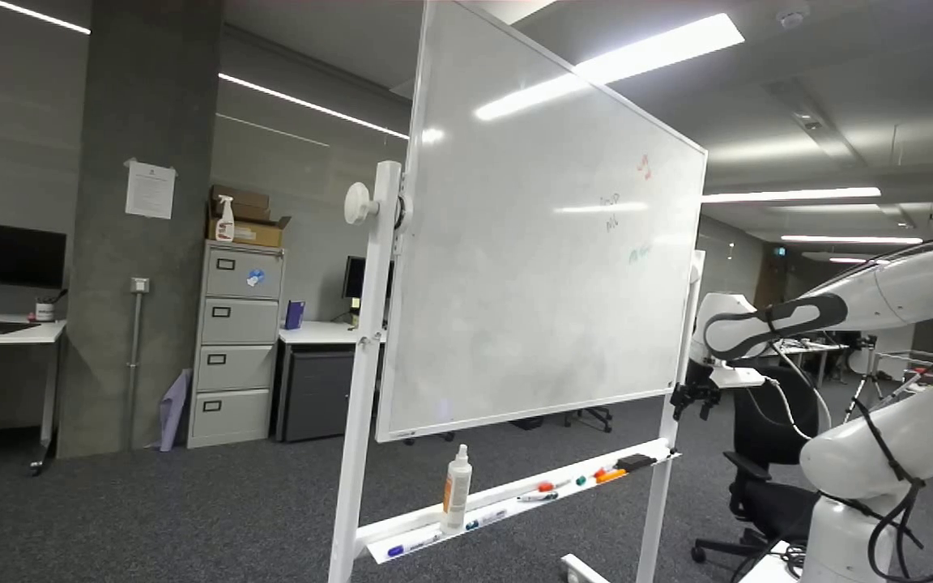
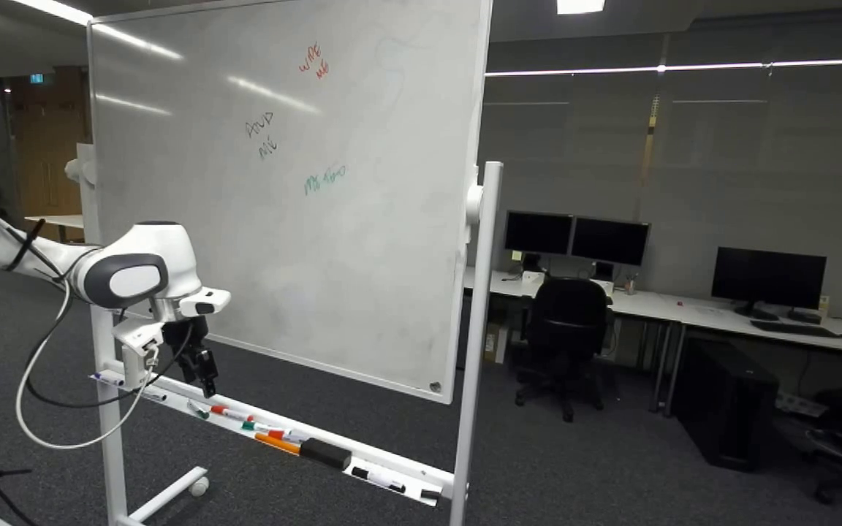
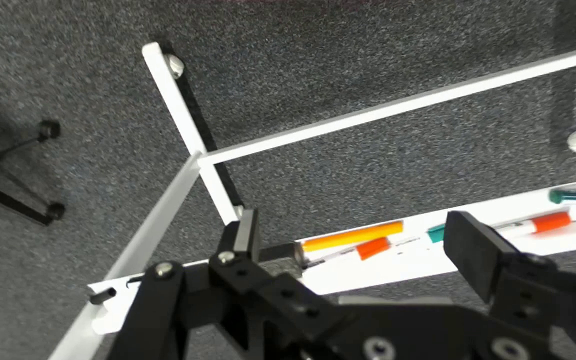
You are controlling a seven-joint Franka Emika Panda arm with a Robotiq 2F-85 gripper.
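Orange marker (image 3: 353,236) below the claw (image 3: 354,226)

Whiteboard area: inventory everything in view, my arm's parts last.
Whiteboard: 1, white, in a stand
Handwritten notes: 3, red, black, green, on the whiteboard
Tray: 1, white, below the whiteboard
Eraser: 1, black, on the tray
Stick: 1, orange, next to the eraser
Markers: several, red, green, blue, black, along the tray
Spray bottle: 1, whitish, upright on the tray
Filing cabinet: 1, grey, by the pillar
Trigger bottle: 1, white, on the filing cabinet
Desks: several, white, background
Monitors: several, black, on the desks
Chairs: several, black, background
Arm: 1, white, beside the whiteboard
Jaws: 1 pair, black, above tray level, open
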